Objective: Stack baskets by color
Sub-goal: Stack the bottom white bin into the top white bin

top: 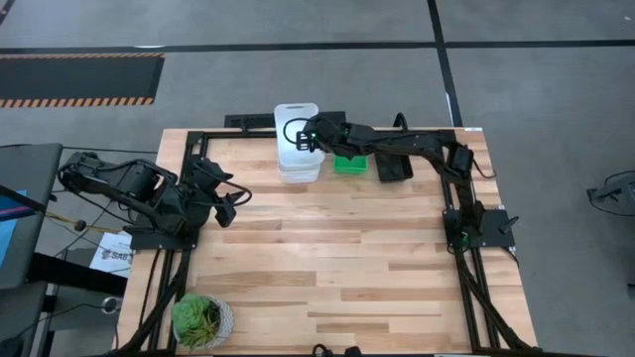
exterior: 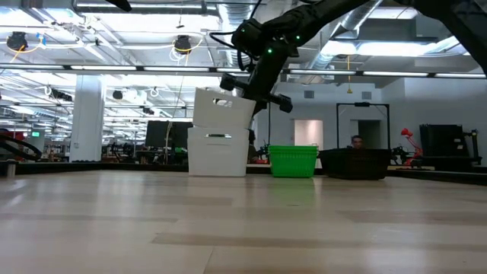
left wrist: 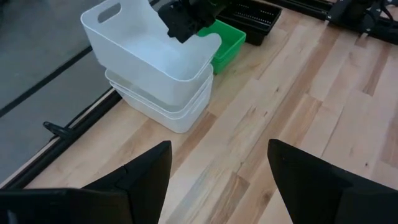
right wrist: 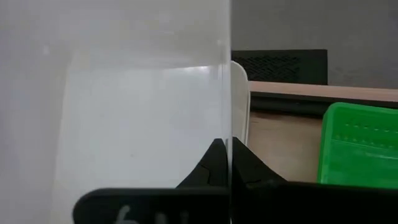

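I see the right gripper clenched on the wall of a white rectangular plastic basket, held tilted over the white stack at the table's far edge. I count three white baskets; right of them stand a bright green mesh basket and a black basket. The left gripper waits released at the left; the wooden table is bare in the middle

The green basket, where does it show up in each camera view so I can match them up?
High view: green basket at the table's far edge, between the white stack and black basket.
Low view: centre, right of the white stack.
Left wrist view: upper middle, behind the white baskets.
Right wrist view: right edge.
Shared landmark: the white basket stack beside it, its top basket gripped by the right gripper.
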